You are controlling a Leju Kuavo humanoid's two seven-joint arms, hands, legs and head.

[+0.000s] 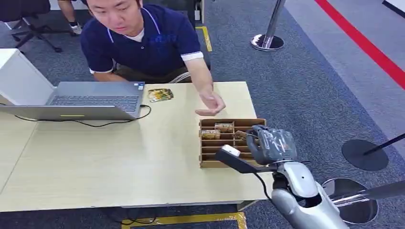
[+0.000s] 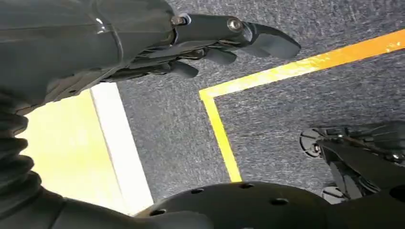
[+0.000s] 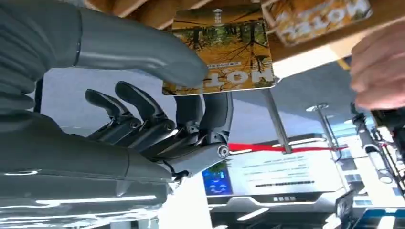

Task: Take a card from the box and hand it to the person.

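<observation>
Head view: right hand (image 1: 270, 143) over the wooden box (image 1: 210, 152) on the bench (image 1: 119, 157); person's hand (image 1: 210, 104) just beyond.
Left wrist view: left hand (image 2: 210, 43) released, above carpet.
Right wrist view: thumb and fingers (image 3: 210, 112) pinch a card (image 3: 224, 50) over the box.

Orange forest-print card (image 3: 220, 50), brown box (image 1: 210, 151)

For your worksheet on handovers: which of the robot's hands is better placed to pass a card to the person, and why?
The right hand: it already pinches a card above the box, near the person's open hand. The left hand hangs over the floor, holding nothing.
</observation>
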